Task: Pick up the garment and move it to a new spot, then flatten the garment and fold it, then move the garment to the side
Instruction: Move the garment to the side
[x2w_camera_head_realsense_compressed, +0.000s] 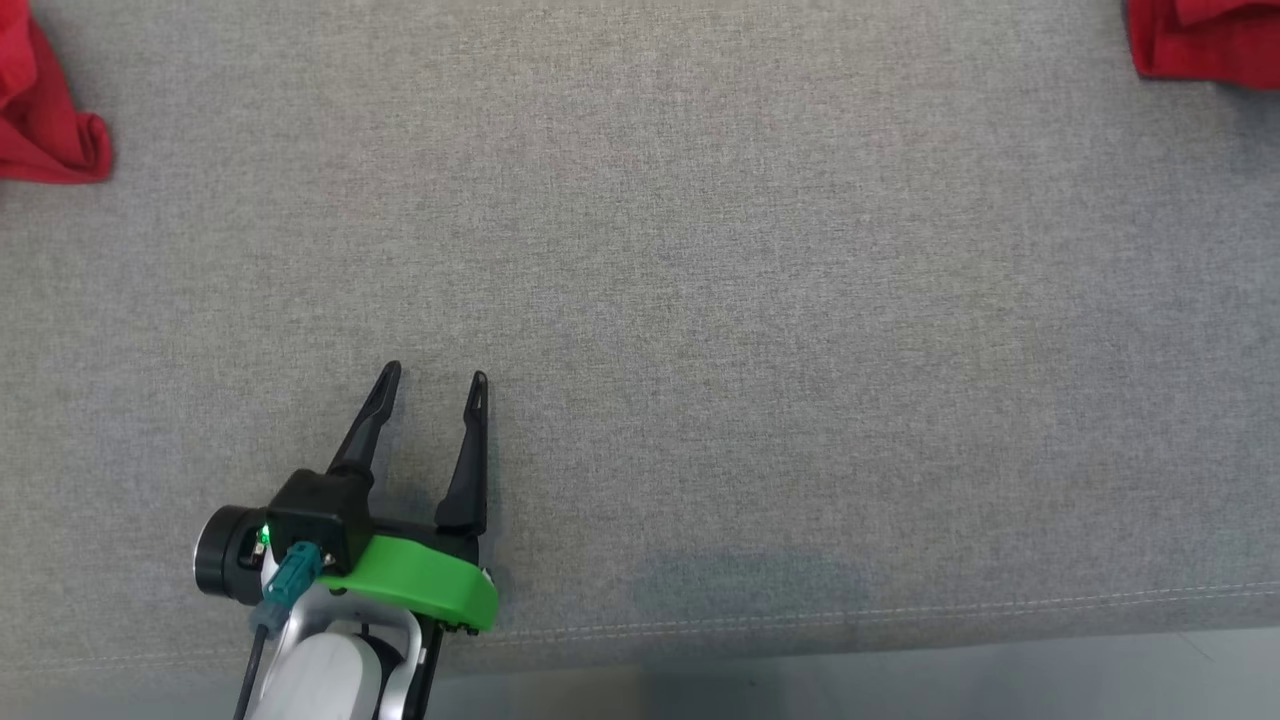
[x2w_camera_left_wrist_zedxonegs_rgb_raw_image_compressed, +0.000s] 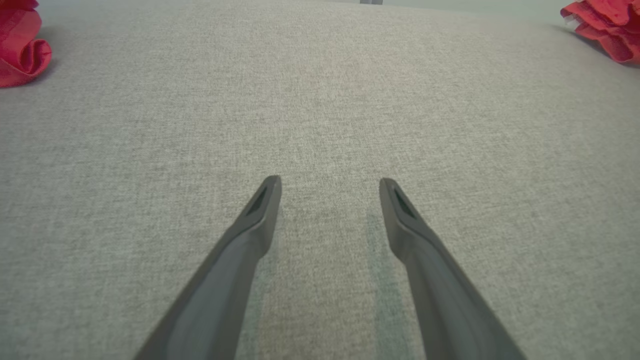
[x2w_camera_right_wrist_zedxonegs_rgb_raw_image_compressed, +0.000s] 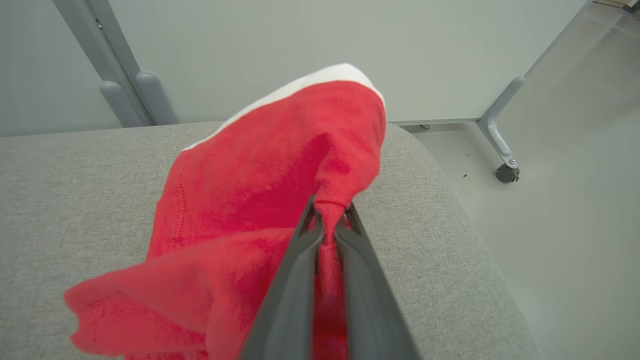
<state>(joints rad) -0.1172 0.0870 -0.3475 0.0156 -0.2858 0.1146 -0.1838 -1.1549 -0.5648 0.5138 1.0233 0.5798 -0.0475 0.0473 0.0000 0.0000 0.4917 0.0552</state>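
Grey fabric-covered bench (x2w_camera_head_realsense_compressed: 700, 300), pale wall (x2w_camera_right_wrist_zedxonegs_rgb_raw_image_compressed: 250, 40) behind it, smooth floor (x2w_camera_right_wrist_zedxonegs_rgb_raw_image_compressed: 575, 225) off its right end, and a castor (x2w_camera_right_wrist_zedxonegs_rgb_raw_image_compressed: 507, 173) of a wheeled frame standing there.

Red garment (x2w_camera_right_wrist_zedxonegs_rgb_raw_image_compressed: 260, 200), white band along its top edge, sits at the far right corner of the bench. It is raised in a hump. Cannot tell whether its lower edge rests on the fabric. Right gripper (x2w_camera_right_wrist_zedxonegs_rgb_raw_image_compressed: 327, 212) has its fingers clamped on one small bunched fold of it, a single pinch point. Left gripper (x2w_camera_head_realsense_compressed: 434, 378) is at the near left, fingers apart and holding nothing, over bare bench and well apart from the garment. A second red cloth (x2w_camera_head_realsense_compressed: 50, 120) lies at the far left edge.

Risks, as judgement:
- The pinch holds little cloth. A quick lift or swing could pull the fold out of the fingers.
- The garment is close to the rounded right end, so a slip there likely sends it to the floor.
- A one-point hold lets the rest hang and twist. It would probably land crumpled at the new spot, making flattening harder.
- A dragged lower edge may catch on the rough bench fabric and tug against the grip.
- The left gripper is too far off to catch or support anything.
- The second red cloth looks alike, so a later grasp could go to the wrong piece.
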